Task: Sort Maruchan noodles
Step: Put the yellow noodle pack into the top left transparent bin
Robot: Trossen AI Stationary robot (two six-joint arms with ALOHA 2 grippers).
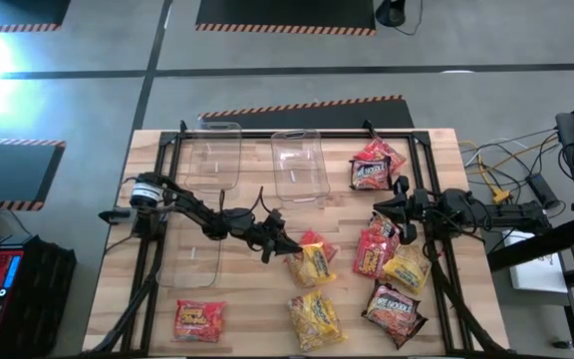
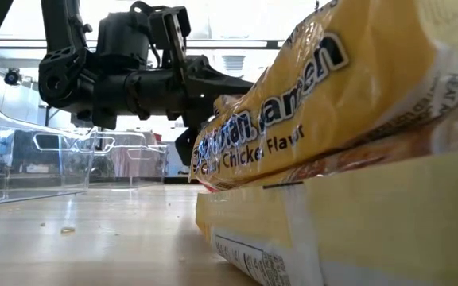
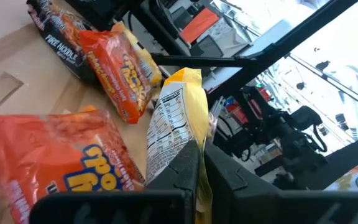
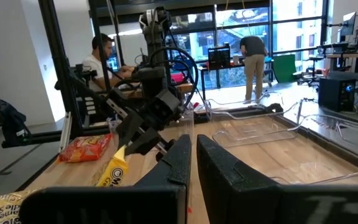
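Near the table's front edge, yellow and red Maruchan noodles lie loose. Mid-table, the left gripper is clamped on the corner of one yellow packet, which hangs from the fingertips, long axis trailing away toward the pile beside it. The clear bins sit farther back. The right gripper, fingers nearly shut and holding nothing, waits near the right-side packets.
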